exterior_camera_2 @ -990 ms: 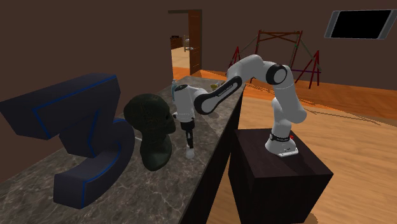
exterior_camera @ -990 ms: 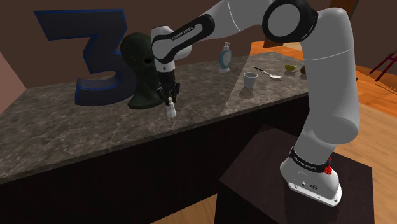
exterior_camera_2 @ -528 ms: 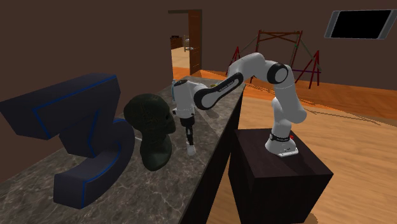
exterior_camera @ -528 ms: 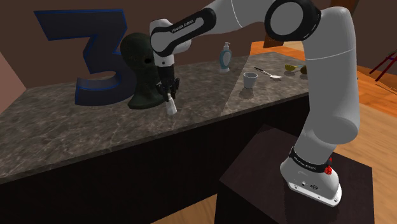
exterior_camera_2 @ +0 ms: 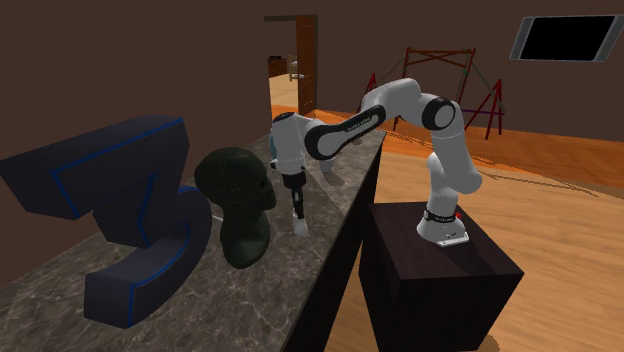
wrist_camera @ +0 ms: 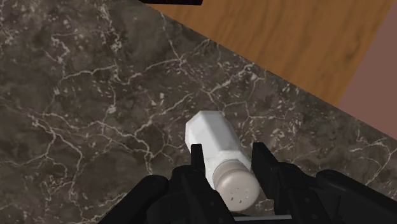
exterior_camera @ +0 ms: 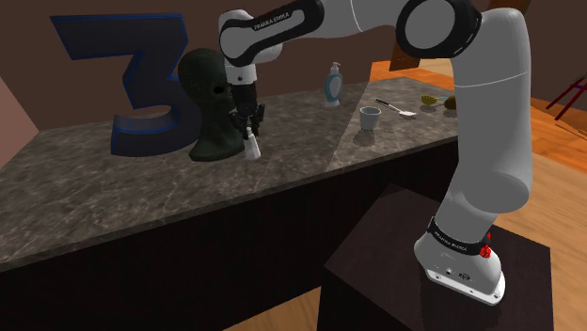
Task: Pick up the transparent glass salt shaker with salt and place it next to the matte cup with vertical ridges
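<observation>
Dark marbled stone bench (exterior_camera: 141, 188) against brown wall. White salt shaker (wrist_camera: 219, 149), perforated cap toward wrist camera, clasped between fingers of black claw (exterior_camera: 250, 137) just below cap; body hangs tilted over bench. Claw narrow, closed on shaker. Dark head bust (exterior_camera: 212, 108) just beside shaker, big blue numeral 3 (exterior_camera: 141, 85) beyond bust. Pale cup (exterior_camera: 371, 118) well apart along bench toward shoulder view's right; soap bottle (exterior_camera: 333, 85) near cup, closer to wall

Gripper (exterior_camera: 251, 138), salt shaker (exterior_camera: 252, 150) clasped, hangs low over the bench (exterior_camera: 113, 188). Dark head bust (exterior_camera: 209, 103) crowds one side of it, with the big blue numeral 3 (exterior_camera: 141, 85) beyond. Other side, toward the ridged cup (exterior_camera: 371, 117): bare bench, open passage. Soap dispenser (exterior_camera: 333, 85) stands off that line, at the back edge.
</observation>
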